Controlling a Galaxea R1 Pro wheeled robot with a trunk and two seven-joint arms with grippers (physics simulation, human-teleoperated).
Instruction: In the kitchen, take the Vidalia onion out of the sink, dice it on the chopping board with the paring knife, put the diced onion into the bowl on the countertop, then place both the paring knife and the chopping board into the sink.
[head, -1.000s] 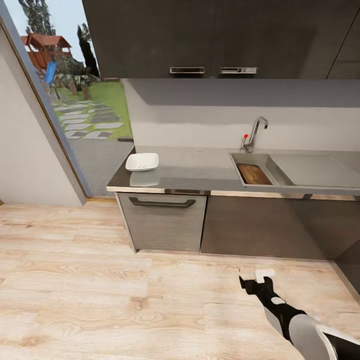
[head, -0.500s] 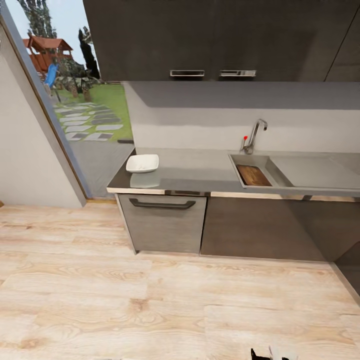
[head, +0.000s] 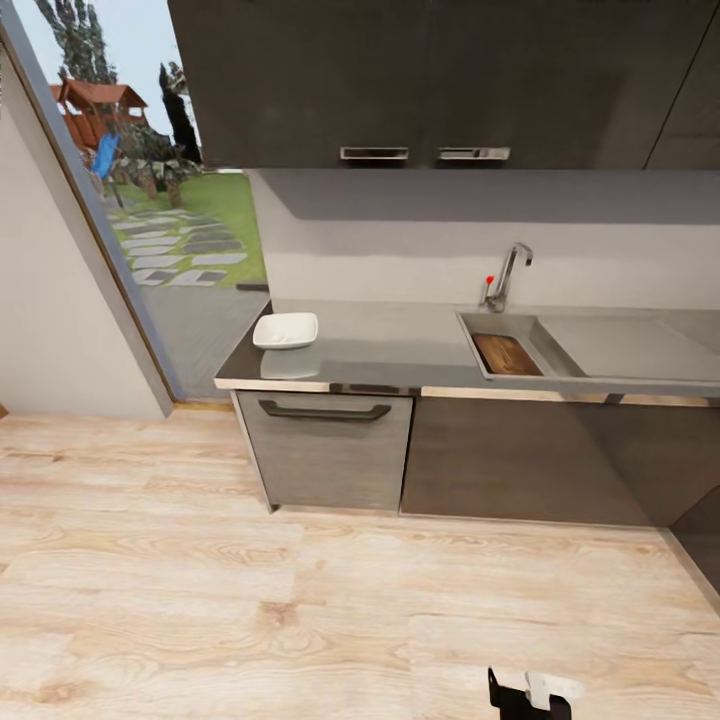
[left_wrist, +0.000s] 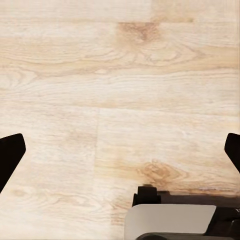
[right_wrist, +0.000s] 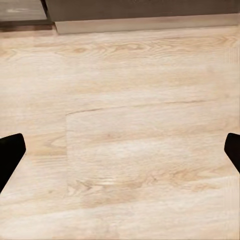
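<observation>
The sink (head: 548, 372) is set in the grey countertop (head: 390, 345), with its chrome tap (head: 506, 274) behind it. The dark brown chopping board (head: 505, 354) lies inside the basin. At the counter's left end stands the white square bowl (head: 286, 330); what it holds is too small to make out. The Vidalia onion and the paring knife are out of view. My right gripper (head: 525, 692) peeks in at the bottom edge of the head view, far from the counter. Both wrist views look down at wooden floor, left gripper (left_wrist: 120, 150) and right gripper (right_wrist: 120, 152) both open and empty.
Dark cabinets and a drawer unit (head: 325, 445) stand under the counter, with wall cupboards (head: 420, 80) above. A glass door (head: 150, 200) to a garden is at the left. Wide wooden floor (head: 250, 600) lies between me and the counter. A grey robot part (left_wrist: 170, 220) shows below the left gripper.
My right arm has drawn back from mid-floor to the bottom edge of the head view. The kitchen has barely shifted in the picture.
</observation>
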